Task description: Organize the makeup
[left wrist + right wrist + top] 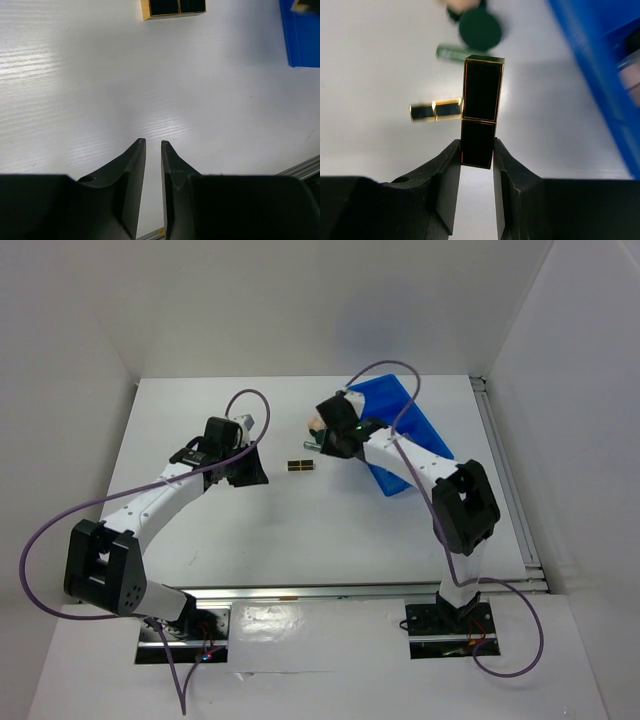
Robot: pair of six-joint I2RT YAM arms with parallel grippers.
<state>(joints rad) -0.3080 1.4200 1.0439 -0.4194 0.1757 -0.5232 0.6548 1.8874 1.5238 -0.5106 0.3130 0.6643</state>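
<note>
Right now the right gripper (476,145) is clenched on a black square lipstick tube with gold edges (481,90). Its fingers pinch the tube's lower end, and the rest of the tube sticks out past the fingertips, above the white table (330,530). A second black-and-gold lipstick tube (436,110) lies on its side on the table, roughly midway between the two grippers in the top view.

Farther off, the right wrist view shows a dark green round piece (480,29) with a slim green tube (450,51) just beside it. A beige sponge (462,4) is blurred at the far edge of that view. These three sit close together, just left of the large blue plastic bin (400,430), which lies on the far right part of the table.

The left gripper (153,142) hovers over bare table to the left of the lying lipstick. Its fingers are drawn nearly together with only a slim gap between them, and they grasp nothing.
</note>
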